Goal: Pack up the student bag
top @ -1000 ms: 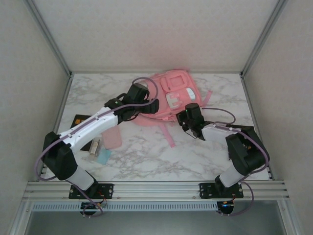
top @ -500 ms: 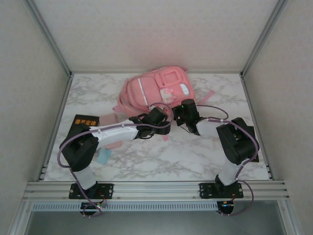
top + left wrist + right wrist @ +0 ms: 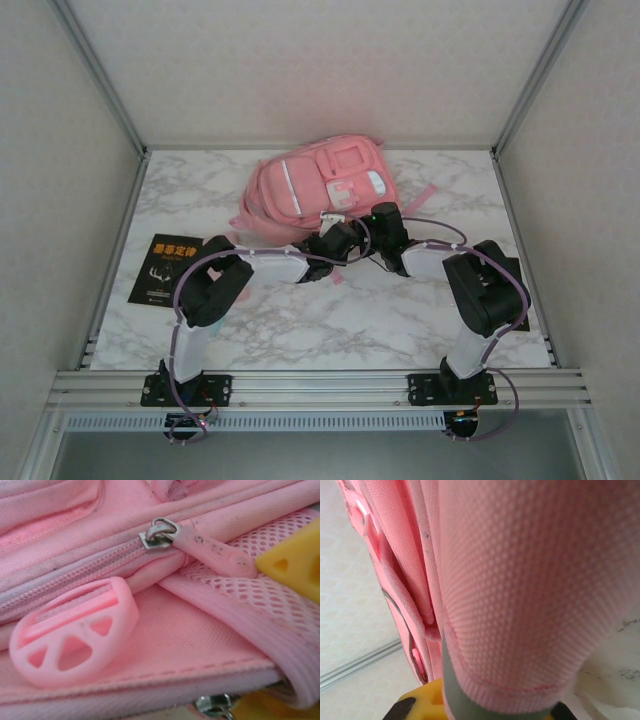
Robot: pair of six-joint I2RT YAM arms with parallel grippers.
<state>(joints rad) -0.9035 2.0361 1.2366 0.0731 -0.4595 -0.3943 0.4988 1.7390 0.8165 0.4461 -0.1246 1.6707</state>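
A fold of the student bag (image 3: 520, 580), dotted pink and grey-edged, sits pinched between the fingers (image 3: 422, 700). Pink straps rise beyond them.

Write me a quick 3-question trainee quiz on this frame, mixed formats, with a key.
1. True or false: in the top view the black book lies to the right of the student bag.
2. In the left wrist view, what lies just below the zipper?
A. a pink plastic buckle
B. a blue pen
C. a metal key
3. Fill in: the left arm and the right arm both reach to the bag's ____ edge (near or far).

Key: 1 false, it lies to the left; 2 A; 3 near.
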